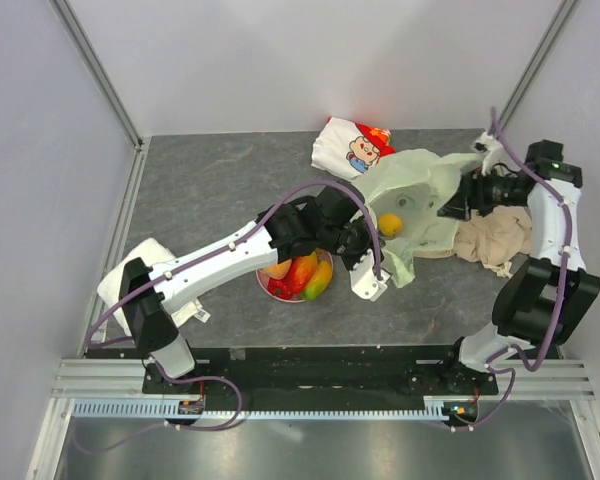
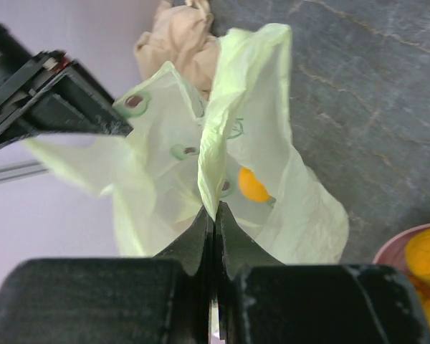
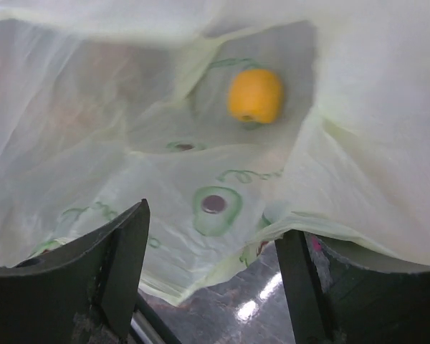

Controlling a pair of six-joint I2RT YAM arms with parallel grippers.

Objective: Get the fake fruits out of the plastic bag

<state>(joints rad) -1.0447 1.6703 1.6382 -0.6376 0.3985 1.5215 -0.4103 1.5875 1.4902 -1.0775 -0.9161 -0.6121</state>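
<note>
On your left, the pink plate (image 1: pixel 280 297) sits under the left arm and holds a peach (image 1: pixel 278 268), a red pepper piece (image 1: pixel 301 271) and a yellow-red mango (image 1: pixel 319 281), all outside the bag. Your left gripper (image 2: pixel 213 213) is clenched on a raised fold of the plastic bag (image 1: pixel 420 185), with the thin film pinched between its fingers. One orange (image 3: pixel 255 95) lies inside the bag, just beyond that fold. Further right, your right gripper (image 3: pixel 215 226) sits at the bag's mouth with its fingers spread wide, clamping nothing. The bag's edge drapes over one finger. The cartoon pouch (image 1: pixel 352 146) lies behind the bag, and the beige cloth (image 1: pixel 495 240) is at its right.
</note>
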